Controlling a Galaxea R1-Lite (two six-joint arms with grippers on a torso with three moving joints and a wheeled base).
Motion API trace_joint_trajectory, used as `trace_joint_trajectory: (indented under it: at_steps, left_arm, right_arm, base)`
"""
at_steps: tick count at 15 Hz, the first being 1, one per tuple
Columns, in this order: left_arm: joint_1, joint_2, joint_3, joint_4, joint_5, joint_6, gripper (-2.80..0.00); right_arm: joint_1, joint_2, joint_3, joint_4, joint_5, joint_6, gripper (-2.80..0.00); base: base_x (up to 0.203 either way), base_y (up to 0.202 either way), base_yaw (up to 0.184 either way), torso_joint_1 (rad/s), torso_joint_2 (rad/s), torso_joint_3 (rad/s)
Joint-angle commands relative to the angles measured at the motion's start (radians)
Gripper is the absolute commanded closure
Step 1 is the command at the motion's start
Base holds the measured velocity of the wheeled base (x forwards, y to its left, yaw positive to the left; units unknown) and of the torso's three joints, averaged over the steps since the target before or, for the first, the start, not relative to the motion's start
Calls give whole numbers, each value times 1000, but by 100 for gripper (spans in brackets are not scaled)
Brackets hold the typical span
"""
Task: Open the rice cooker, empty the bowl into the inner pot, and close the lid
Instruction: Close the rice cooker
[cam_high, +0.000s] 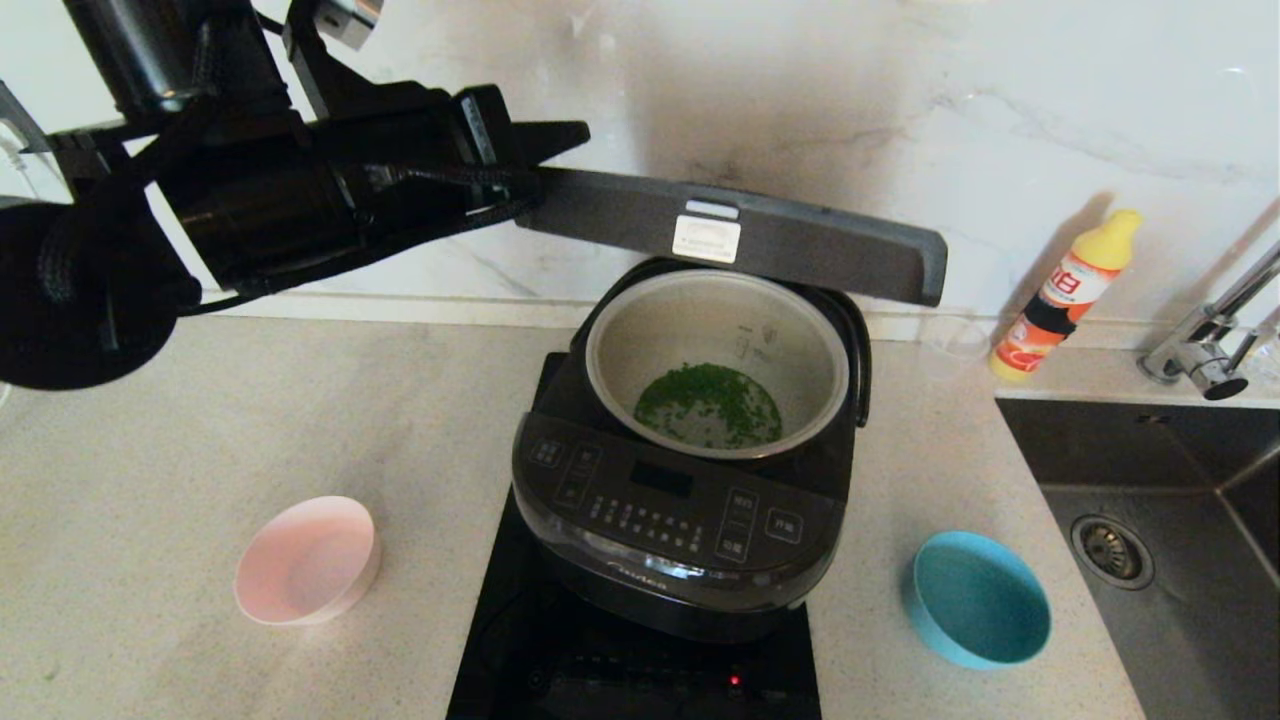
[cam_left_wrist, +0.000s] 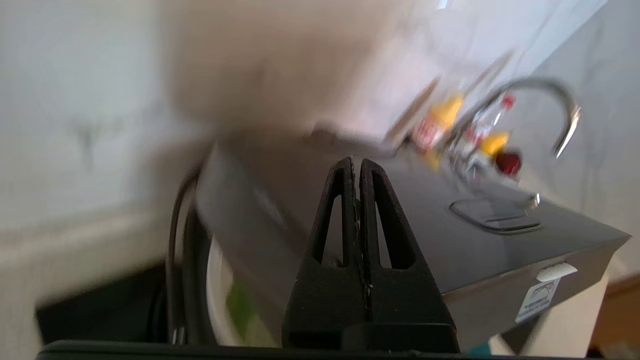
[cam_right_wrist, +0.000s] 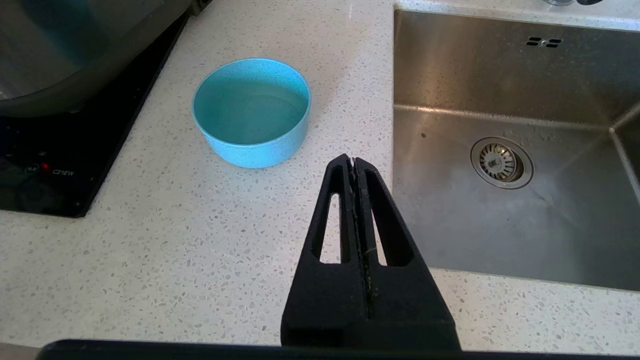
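Left gripper, fingers pressed together, I see at the raised lid above the rice cooker. Inner pot holds green bits; pink bowl beside cooker is empty. Right gripper is closed near the blue bowl.

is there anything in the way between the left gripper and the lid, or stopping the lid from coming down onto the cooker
Nothing visible does. The left gripper, fingers shut, is right at the raised lid, over its top. Below the lid, the inner pot sits in the rice cooker with green bits at its bottom and nothing lies across its rim.
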Motion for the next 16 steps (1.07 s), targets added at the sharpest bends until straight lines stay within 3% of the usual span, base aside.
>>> trace_joint_trajectory:
  at_steps: [1, 4, 9, 16]
  left_arm:
    - [1, -53, 116, -55, -3, 0, 0]
    - [0, -82, 307, -189, -1, 5, 0]
    - [-1, -103, 547, -313, -7, 20, 0]
    - [-34, -90, 725, -363, -6, 29, 0]
  right_arm:
    - [0, 1, 0, 0, 0, 0, 0]
    - [0, 1, 0, 0, 0, 0, 0]
    - [0, 1, 0, 0, 0, 0, 0]
    - [0, 1, 0, 0, 0, 0, 0]
  base:
    - [0, 0, 0, 0, 0, 0]
    - [0, 0, 0, 0, 0, 0]
    - [0, 0, 0, 0, 0, 0]
    - [0, 0, 0, 0, 0, 0]
